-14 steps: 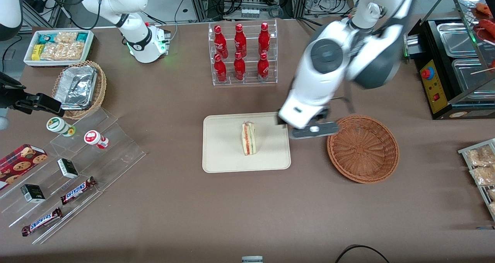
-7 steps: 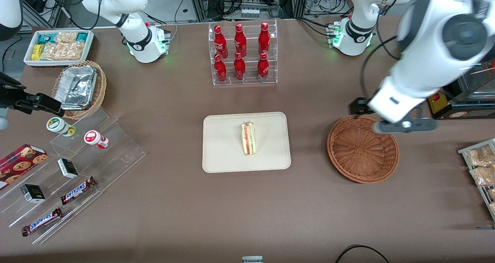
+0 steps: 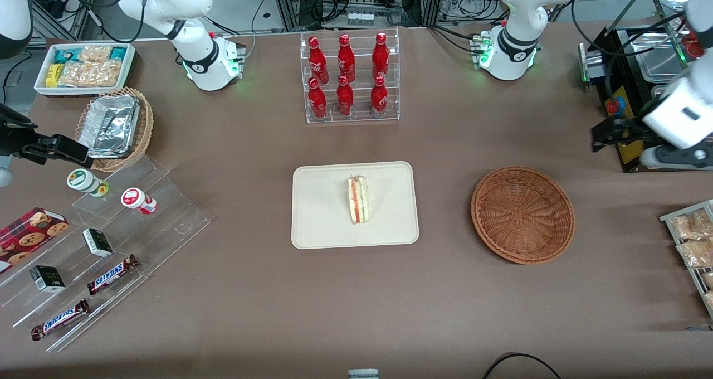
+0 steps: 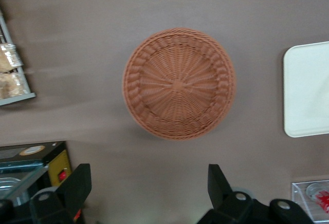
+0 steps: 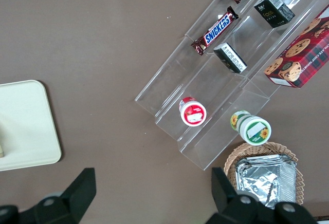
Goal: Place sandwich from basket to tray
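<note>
Sandwich [image 3: 357,200] is on the tray [image 3: 317,223], standing on edge near the tray's middle, red and green filling stripes facing up toward the front camera. Nothing touching it.

Tray sits flat on the brown worktop [image 3: 356,301], nearer the front camera than the clear rack of red bottles [image 3: 348,78]. Two rounded corners of the tray [image 4: 308,90] show in the left wrist view.

Basket [image 3: 522,214] is beside the tray, toward the working arm's end of the worktop, apart from the tray with bare worktop between them. Wicker bottom fully exposed in both views [image 4: 179,83], no contents.

Claw [image 4: 149,183] is released: in the left wrist view both fingers [image 4: 77,185] are spread wide, nothing between them, only worktop visible in the gap. It's held high, with the basket seen from above. In the front view the claw [image 3: 677,157] is at the working arm's end of the worktop, well apart from the tray, in front of the black appliance with the red button [image 3: 626,117], farther from the front camera than the basket.

Relative to the tray, toward the parked arm's end: clear stepped shelf [image 3: 111,239] with Snickers bars [image 3: 111,273] and small jars.
</note>
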Robot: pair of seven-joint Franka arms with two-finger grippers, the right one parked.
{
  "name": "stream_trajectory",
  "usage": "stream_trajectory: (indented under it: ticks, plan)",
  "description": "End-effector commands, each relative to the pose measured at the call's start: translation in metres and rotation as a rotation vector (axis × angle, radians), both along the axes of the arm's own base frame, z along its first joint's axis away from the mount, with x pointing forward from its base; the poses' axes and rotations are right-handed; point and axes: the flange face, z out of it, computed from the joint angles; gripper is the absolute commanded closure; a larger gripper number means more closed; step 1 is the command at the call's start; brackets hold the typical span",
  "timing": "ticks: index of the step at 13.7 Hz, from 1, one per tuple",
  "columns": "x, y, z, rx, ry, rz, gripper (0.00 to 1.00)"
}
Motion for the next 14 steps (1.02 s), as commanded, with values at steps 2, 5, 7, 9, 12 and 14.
stream_trajectory:
  ticks: [2, 5, 7, 9, 12, 14]
  plan:
    - [-0.030, 0.003, 0.015, 0.008, -0.002, -0.014, 0.00]
    - [-0.031, -0.009, 0.017, 0.007, -0.004, 0.006, 0.00]
    - [-0.028, -0.010, 0.020, -0.002, 0.003, 0.008, 0.00]
    - [-0.025, -0.009, 0.024, -0.003, -0.005, -0.001, 0.00]
    - [-0.022, -0.007, 0.028, -0.004, -0.010, 0.011, 0.00]
    - [-0.024, -0.007, 0.027, -0.005, 0.007, 0.013, 0.00]
